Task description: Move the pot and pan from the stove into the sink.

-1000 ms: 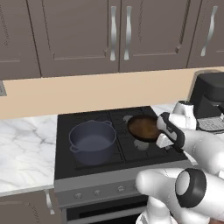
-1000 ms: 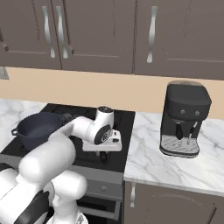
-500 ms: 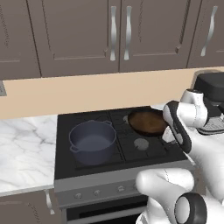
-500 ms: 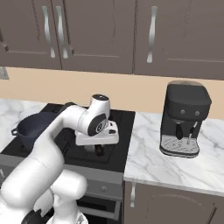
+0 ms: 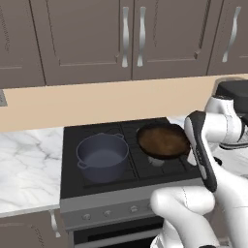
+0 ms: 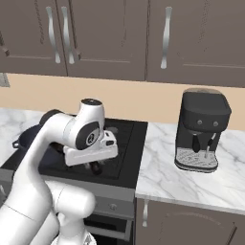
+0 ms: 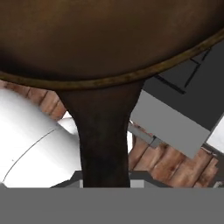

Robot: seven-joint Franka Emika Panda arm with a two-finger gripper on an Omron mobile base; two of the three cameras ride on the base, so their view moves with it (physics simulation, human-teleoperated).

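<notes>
Grey cabinets behind, the gripper (image 6: 95, 165) was clamped on the handle of the stiff, likely end-heavy pan (image 5: 163, 141), mid-frame above the stove (image 5: 72, 140).

Glossy white rounded arm segments (image 5: 191, 208), dark grey round joint cap (image 6: 89, 135), black band along one link

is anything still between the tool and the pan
No. The tool is already shut on the pan by its handle, holding it raised over the stove. The pot sits apart on the left burner.
</notes>
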